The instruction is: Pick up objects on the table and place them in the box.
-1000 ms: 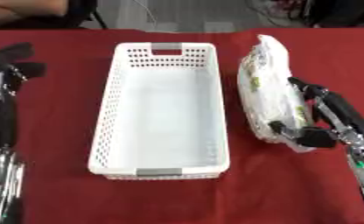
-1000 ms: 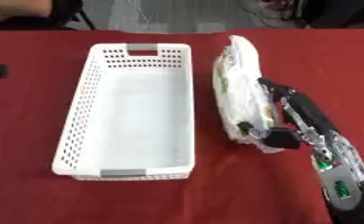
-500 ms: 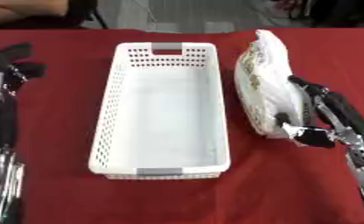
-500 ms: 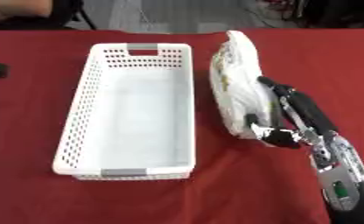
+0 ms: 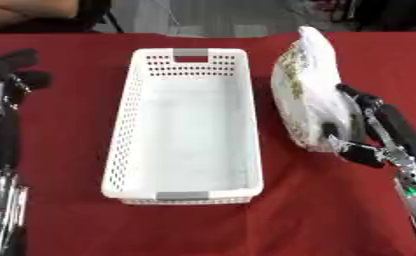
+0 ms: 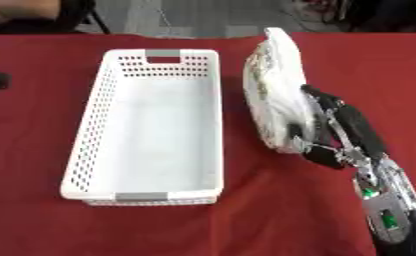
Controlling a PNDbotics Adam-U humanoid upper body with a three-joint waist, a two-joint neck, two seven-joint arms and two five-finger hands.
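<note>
Since a second ago your right hand [image 5: 362,131] has raised the white bag [image 5: 306,92] slightly and tilted it a little; it was already standing on its edge on the red tabletop [image 5: 71,105] and now has its top leaning toward the white basket [image 5: 124,127]. That hand is clamped on the bag's near end, thumb on the basket side and fingers wrapped over the outer face. The bag sits at 3 o'clock from the basket, just beside its right wall, with its lower edge apparently touching the cloth. The basket holds nothing.

To do this step well, I'd judge you should lift before you travel toward 9 o'clock, so the bag's bottom edge clears the rim rather than shoving the light basket sideways. You hold only one end, so expect the far end, toward 12 o'clock, to sag; keep the bag's length lined up with the basket's long axis and lower it inside before letting go.

Your left hand [image 5: 10,75] rests at 9 o'clock, holding nothing, its fingers lightly curled.
</note>
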